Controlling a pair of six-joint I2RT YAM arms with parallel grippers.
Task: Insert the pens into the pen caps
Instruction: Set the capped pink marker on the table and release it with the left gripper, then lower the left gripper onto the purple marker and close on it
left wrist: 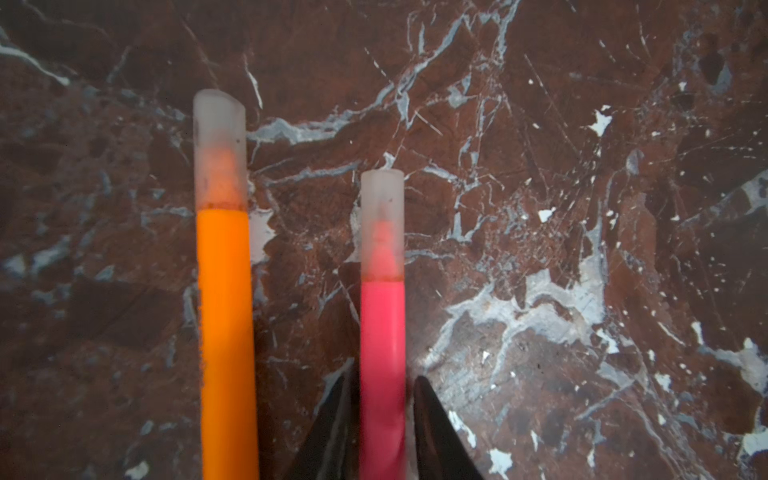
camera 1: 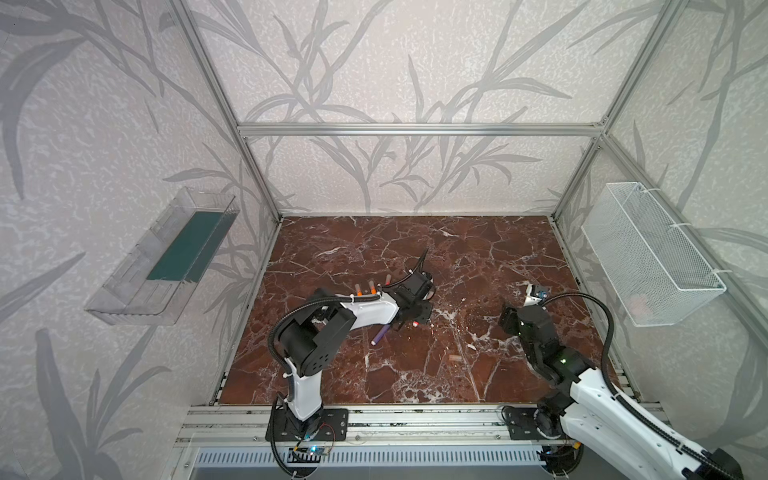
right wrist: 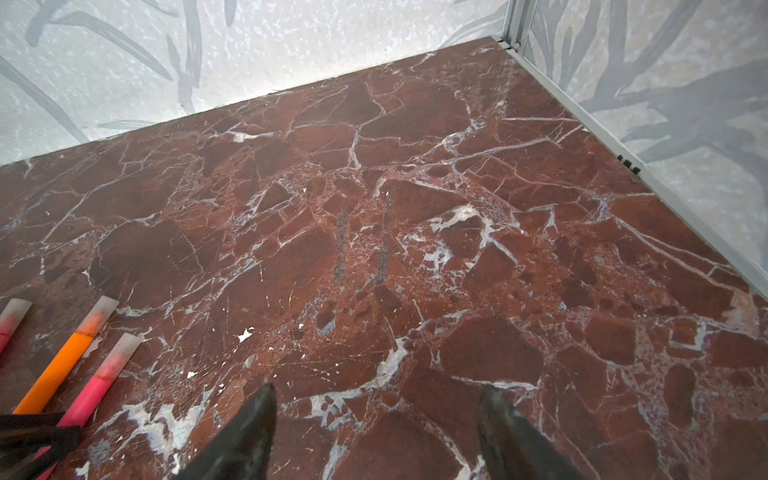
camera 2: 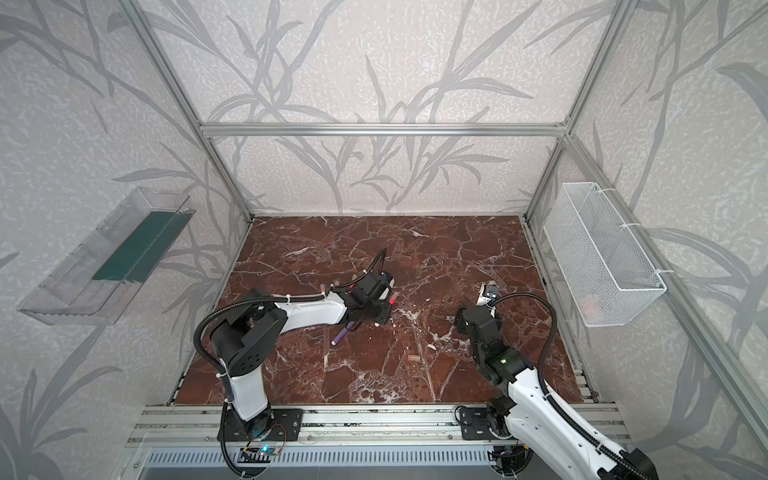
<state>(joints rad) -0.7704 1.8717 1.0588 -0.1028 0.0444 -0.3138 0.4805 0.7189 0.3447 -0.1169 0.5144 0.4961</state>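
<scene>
A red-pink pen [left wrist: 382, 332] lies on the marble with a pale cap [left wrist: 382, 224] over its tip. My left gripper [left wrist: 382, 376] straddles its barrel, open only slightly, with a thin gap beside one finger. A capped orange pen [left wrist: 226, 332] lies parallel next to it. The right wrist view shows three capped pens: pink [right wrist: 10, 318], orange [right wrist: 62, 361] and pink [right wrist: 97, 388]. In both top views a purple pen [camera 1: 380, 336] [camera 2: 343, 334] pokes out from under the left arm, its tip hidden. One loose cap [camera 1: 454, 357] [camera 2: 413, 358] lies mid-table. My right gripper [right wrist: 378, 395] [camera 1: 534, 291] hangs open and empty over bare marble.
A white wire basket [camera 1: 652, 257] hangs on the right wall and a clear plastic tray [camera 1: 162, 257] on the left wall. Aluminium frame posts edge the marble table [camera 1: 478, 249]. The left arm's forearm [camera 1: 365, 309] covers part of the pen row.
</scene>
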